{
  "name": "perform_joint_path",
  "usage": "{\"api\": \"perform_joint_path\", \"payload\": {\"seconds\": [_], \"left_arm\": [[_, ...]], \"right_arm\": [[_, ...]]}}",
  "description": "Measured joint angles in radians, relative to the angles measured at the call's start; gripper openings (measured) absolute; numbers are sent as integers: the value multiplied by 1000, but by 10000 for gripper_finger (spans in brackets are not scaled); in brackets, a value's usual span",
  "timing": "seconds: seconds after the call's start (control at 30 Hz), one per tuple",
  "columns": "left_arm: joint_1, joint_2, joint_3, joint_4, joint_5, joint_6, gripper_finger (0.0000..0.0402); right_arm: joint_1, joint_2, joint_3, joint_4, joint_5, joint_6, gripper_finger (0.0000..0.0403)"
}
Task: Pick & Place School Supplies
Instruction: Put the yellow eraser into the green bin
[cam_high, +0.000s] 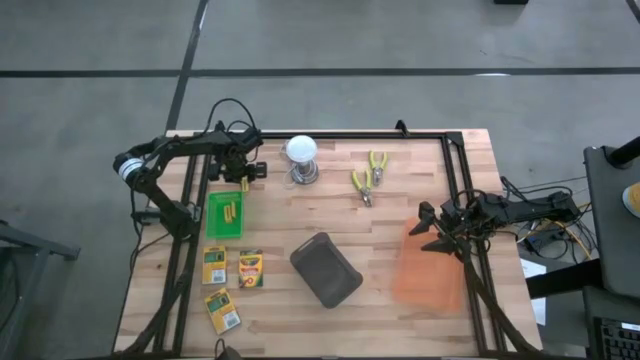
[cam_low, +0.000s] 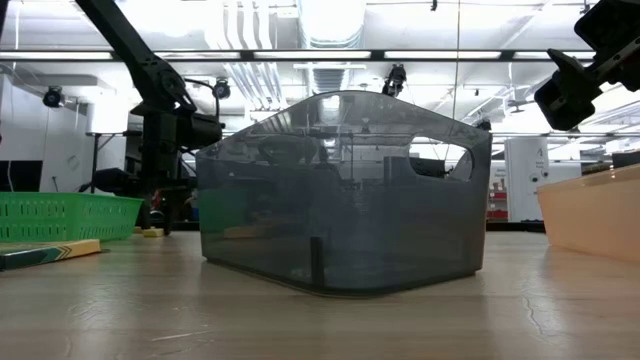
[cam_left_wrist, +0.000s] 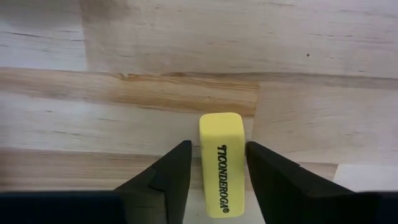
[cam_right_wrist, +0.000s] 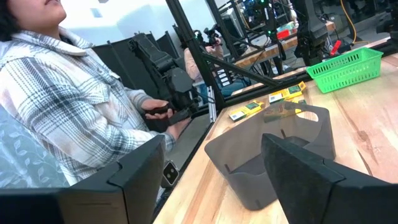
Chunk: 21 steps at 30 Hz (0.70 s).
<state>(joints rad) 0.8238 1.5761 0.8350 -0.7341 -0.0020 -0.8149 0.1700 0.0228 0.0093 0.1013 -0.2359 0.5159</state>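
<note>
Jaws of left gripper (cam_left_wrist: 214, 171) are straddling a yellow eraser (cam_left_wrist: 221, 163) lying flat on the table (cam_high: 400, 215), one finger each side. Narrow gaps are showing, so I'm judging this as closing in, not yet a pinch. That spot is near the table's far left corner, just beyond the green basket (cam_high: 214, 215), which is already holding small yellow pieces (cam_high: 231, 211). Right gripper (cam_right_wrist: 211, 168) is hanging partly open and empty over the right edge by the orange bin (cam_high: 430, 270), waiting. Three crayon boxes (cam_high: 250, 269) are lying near the front left corner. A grey tub (cam_high: 326, 270) is sitting mid-table.

To do this well, I'm thinking: keep the fingers centred on the eraser's long sides, squeeze evenly so it isn't twisting out, lift straight, then clear the basket's rim before releasing.
</note>
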Motion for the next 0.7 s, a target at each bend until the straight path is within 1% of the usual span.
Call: {"api": "perform_joint_path", "payload": {"seconds": [0.2, 0.33, 0.57, 0.7], "left_arm": [[0, 1, -1, -3, -3, 1, 119], [0, 1, -1, -3, -2, 0, 103], [0, 1, -1, -2, 1, 1, 99], [0, -2, -1, -1, 2, 6, 98]], "right_arm": [[0, 0, 0, 0, 0, 0, 267], [0, 0, 0, 0, 0, 0, 266], [0, 0, 0, 0, 0, 0, 258], [0, 0, 0, 0, 0, 0, 260]]}}
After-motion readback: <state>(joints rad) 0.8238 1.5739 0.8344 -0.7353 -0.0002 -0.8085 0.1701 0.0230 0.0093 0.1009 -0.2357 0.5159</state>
